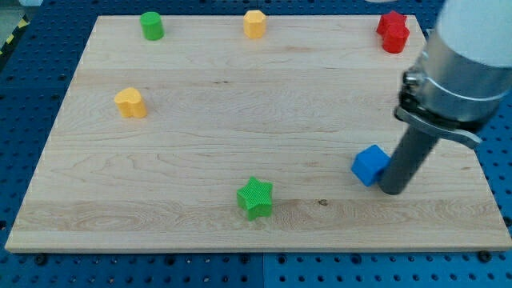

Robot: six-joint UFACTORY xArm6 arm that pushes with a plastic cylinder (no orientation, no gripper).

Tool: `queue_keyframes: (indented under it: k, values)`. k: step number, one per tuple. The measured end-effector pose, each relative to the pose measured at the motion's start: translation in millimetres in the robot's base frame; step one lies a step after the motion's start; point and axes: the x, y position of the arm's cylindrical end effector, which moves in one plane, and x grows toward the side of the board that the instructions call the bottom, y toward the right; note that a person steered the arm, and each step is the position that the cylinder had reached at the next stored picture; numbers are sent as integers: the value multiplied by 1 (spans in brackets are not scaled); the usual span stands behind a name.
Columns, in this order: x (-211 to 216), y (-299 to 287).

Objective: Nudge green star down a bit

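The green star (255,198) lies on the wooden board (240,120) near the view's bottom, a little right of centre. My tip (392,190) rests on the board at the view's right, well to the right of the star and at about its height. The tip sits right next to a blue cube (370,165), on the cube's right side.
A green cylinder (152,26) is at the top left. A yellow hexagonal block (254,24) is at the top centre. Two red blocks (394,32) are close together at the top right. A yellow heart-like block (130,103) is at the left.
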Motion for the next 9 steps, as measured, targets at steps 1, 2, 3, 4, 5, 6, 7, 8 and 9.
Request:
queue_keyframes:
  k: [1, 2, 3, 4, 5, 6, 7, 8, 9]
  values:
    - [-25, -31]
    - [-41, -64]
    - [-41, -138]
    - [-41, -211]
    - [-16, -249]
    - [8, -252]
    - [10, -247]
    - [15, -216]
    - [15, -182]
